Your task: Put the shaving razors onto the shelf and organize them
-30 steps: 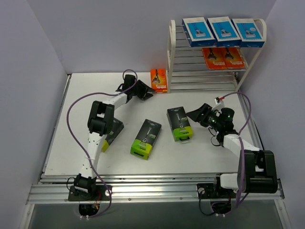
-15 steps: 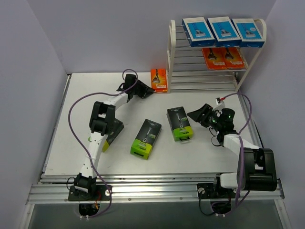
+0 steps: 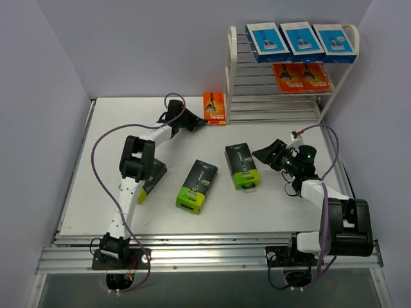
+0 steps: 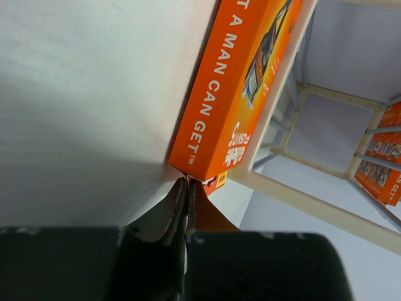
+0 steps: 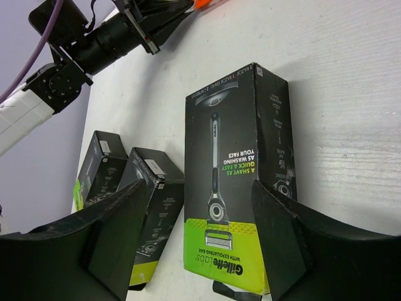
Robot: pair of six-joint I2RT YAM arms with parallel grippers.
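orange pack [image 4: 232, 94] lies beside shelf [image 3: 229, 70]; left pincer [image 4: 188, 188] clenched at its corner, grip unclear. right pincer [image 5: 197, 219] released, beside black pack [image 5: 235, 175], likely for pickup.

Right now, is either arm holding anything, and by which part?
The right fingers are open, holding nothing. The left fingers are shut at a corner of the orange razor pack; whether they pinch it cannot be told.

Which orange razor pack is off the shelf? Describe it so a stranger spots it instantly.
Find the white shelf at the far right corner of the table. Just beside its left post, an orange razor pack lies flat on the table, with the shut left gripper at its bottom corner. Unlike the two orange packs on the shelf's second tier, it alone sits off the shelf.
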